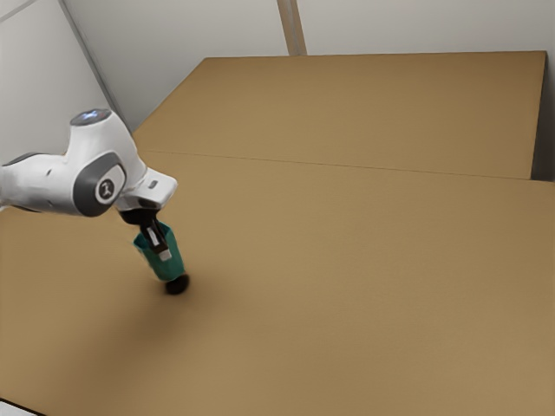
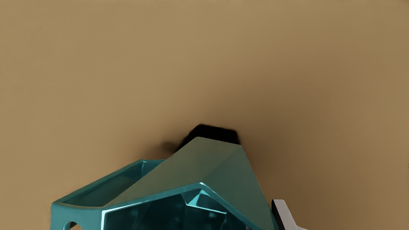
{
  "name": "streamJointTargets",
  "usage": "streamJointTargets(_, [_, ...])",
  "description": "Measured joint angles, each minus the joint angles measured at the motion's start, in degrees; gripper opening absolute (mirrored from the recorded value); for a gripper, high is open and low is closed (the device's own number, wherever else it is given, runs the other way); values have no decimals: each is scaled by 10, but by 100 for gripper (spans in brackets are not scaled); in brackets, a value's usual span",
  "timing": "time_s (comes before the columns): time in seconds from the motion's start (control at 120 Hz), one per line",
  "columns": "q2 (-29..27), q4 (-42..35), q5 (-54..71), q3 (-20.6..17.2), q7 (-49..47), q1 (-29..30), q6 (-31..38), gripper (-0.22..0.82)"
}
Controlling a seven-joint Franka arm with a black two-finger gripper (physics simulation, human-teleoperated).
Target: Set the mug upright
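In the exterior view my gripper point(image 1: 161, 248) reaches down at the teal mug point(image 1: 174, 262), its fingers overlapping the upper part. The mug leans, mouth upward towards the hand and narrower base downward, above a black shadow patch. From the wrist view, the teal mug point(image 2: 223, 169) shows its open mouth and a faceted outer wall, with the handle point(image 2: 59, 217) on the side away from the visible finger. My gripper point(image 2: 266, 223) pinches the mug's wall: one fingertip point(image 2: 285, 214) lies against the outside, while a sliver of the other appears just inside the rim.
A broad brown table point(image 1: 364, 260) extends under and beyond the mug, with a seam across it and a dark side edge at the exterior view's right. Pale walls point(image 1: 416, 26) stand behind. The arm comes in from the exterior view's left.
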Motion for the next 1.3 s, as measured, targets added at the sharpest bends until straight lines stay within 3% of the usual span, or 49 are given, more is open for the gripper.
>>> streamJointTargets(0.333, [51,14,3,0,-186,-28,39,-18])
streamJointTargets(0.733, [91,43,2,-3,-310,-30,47,-18])
streamJointTargets(1.1, [110,66,-7,-2,-360,-32,41,19])
streamJointTargets(1.3, [107,83,-8,-12,-378,-28,38,28])
